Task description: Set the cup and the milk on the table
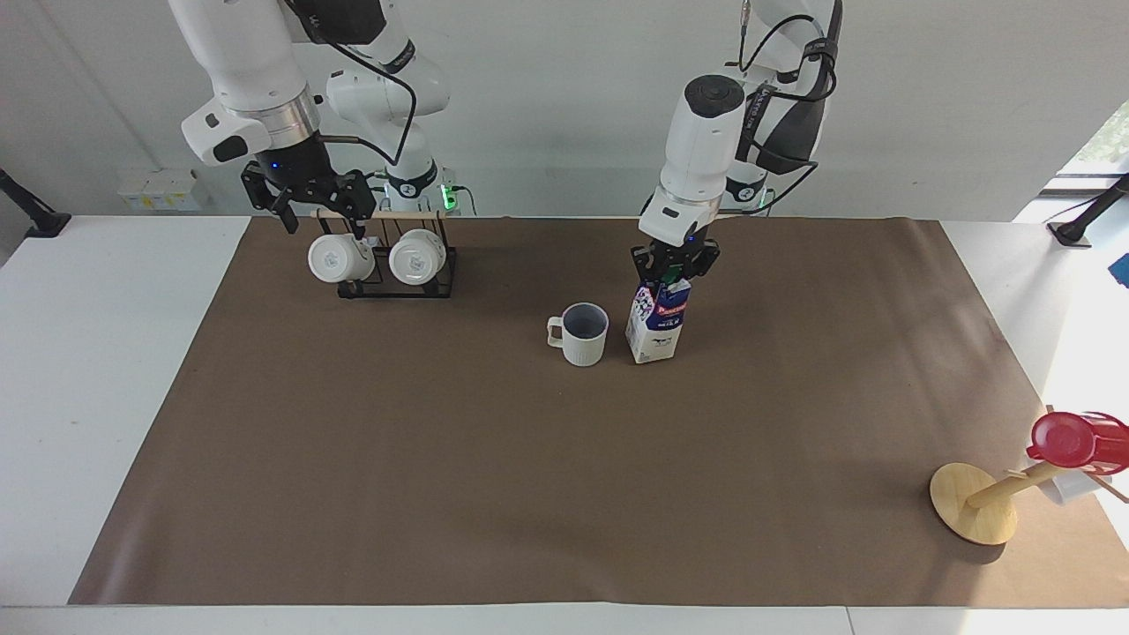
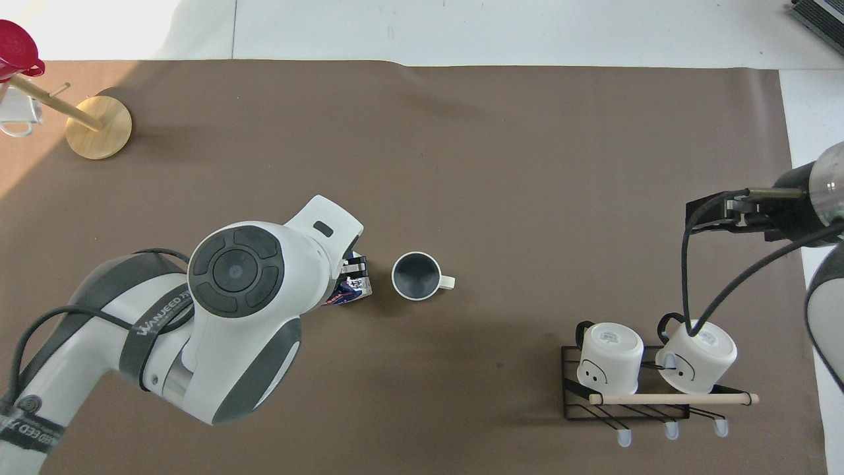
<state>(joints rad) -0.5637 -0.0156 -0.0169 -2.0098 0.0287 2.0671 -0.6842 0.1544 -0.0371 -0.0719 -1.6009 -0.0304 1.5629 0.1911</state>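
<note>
We see the left hand (image 1: 675, 267) pinching the milk (image 1: 656, 323) top, carton upright on the surface (image 1: 441, 459) beside the cup (image 1: 582, 333), right hand (image 1: 309, 196) spread over the mug rack (image 1: 397, 265).

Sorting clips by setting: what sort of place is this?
Probably a robotics lab set up for kitchen tasks: two robot arms at a paper-covered table, with a milk carton, cup and mug rack.
</note>
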